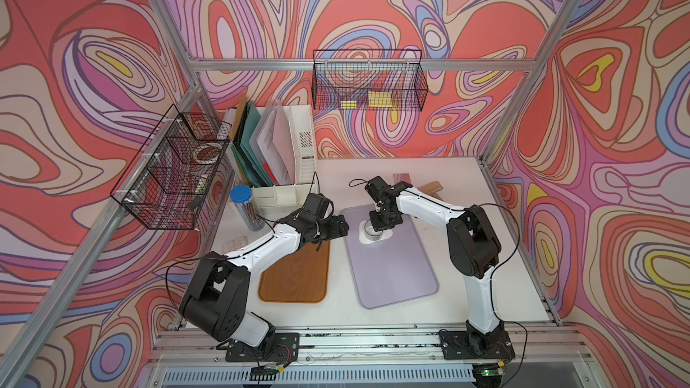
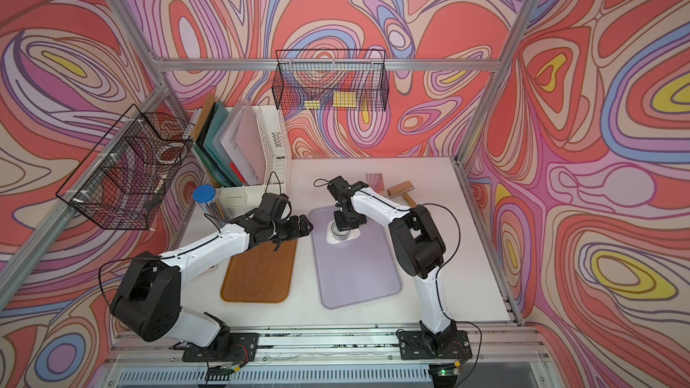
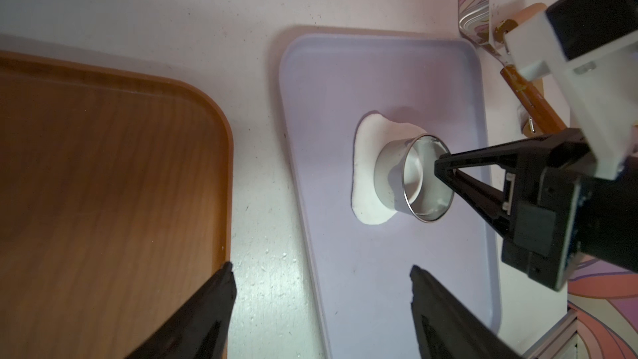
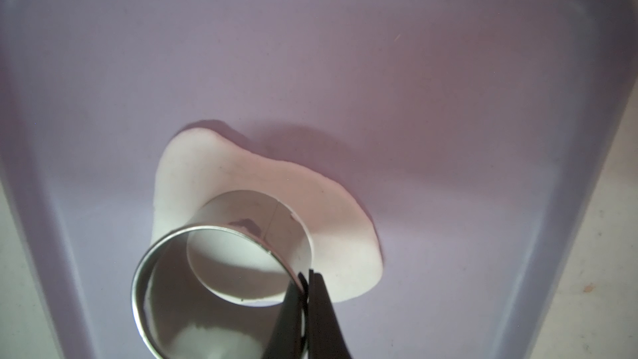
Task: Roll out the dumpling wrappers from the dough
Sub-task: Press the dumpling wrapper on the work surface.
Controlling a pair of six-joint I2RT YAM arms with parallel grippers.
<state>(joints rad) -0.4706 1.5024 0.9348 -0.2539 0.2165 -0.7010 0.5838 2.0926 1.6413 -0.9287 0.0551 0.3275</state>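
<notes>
Right gripper [image 4: 305, 276] pinched the wall of the steel ring cutter [image 3: 397, 174], which stood on the flat dough [image 4: 241, 167] sheet at the far end of the lavender tray [image 3: 379, 63]. Left gripper [image 3: 320, 267] wide, empty, beside the wooden tray [image 3: 103, 167].

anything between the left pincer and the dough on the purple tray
Nothing visible lies between the open left pincer and the dough, only bare purple tray. The steel cup stands on the dough, its rim held by the right pincer.

Lab rig: aluminium frame [image 1: 298, 65], patterned walls [image 1: 373, 1]
</notes>
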